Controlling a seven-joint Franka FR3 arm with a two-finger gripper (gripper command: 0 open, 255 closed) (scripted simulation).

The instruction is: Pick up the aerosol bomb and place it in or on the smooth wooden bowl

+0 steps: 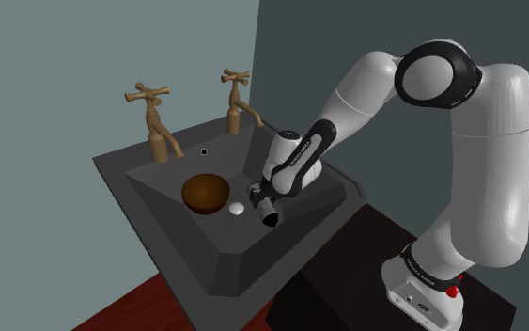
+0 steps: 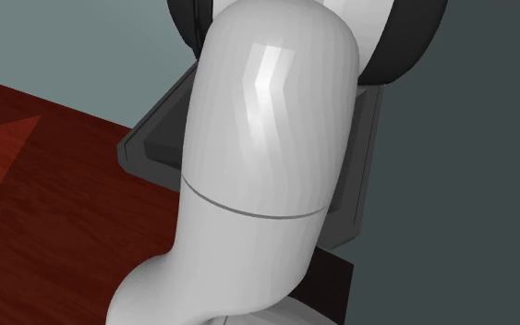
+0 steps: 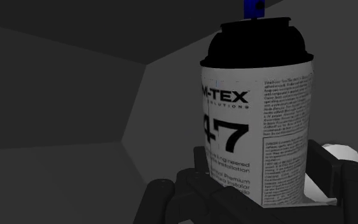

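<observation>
Glossy white arm [image 1: 483, 169] of fat, rounded links with black ring joints — the link by the wrist is black with small white lettering. The white base [image 1: 422, 282] carries a red knob and a dark port. The gripper [image 1: 264, 204] is all black — blocky

Shoulder view: high, beside and behind the black box stand [image 1: 347, 293], facing down over the dark grey angular sink [image 1: 290, 230]; middle range; stand at lower right. Second exterior view: close behind the white rounded arm link [image 2: 267, 120], facing down past it to a sink corner; red-brown wooden floor [image 2: 54, 185] at left. Wrist view: inside the sink, along the all-black two-finger gripper [image 3: 260, 188], very near the white aerosol can with black cap and blue nozzle [image 3: 260, 121]. Shared: arm, sink and floor in both exterior views; sink walls in shoulder and wrist views.
</observation>
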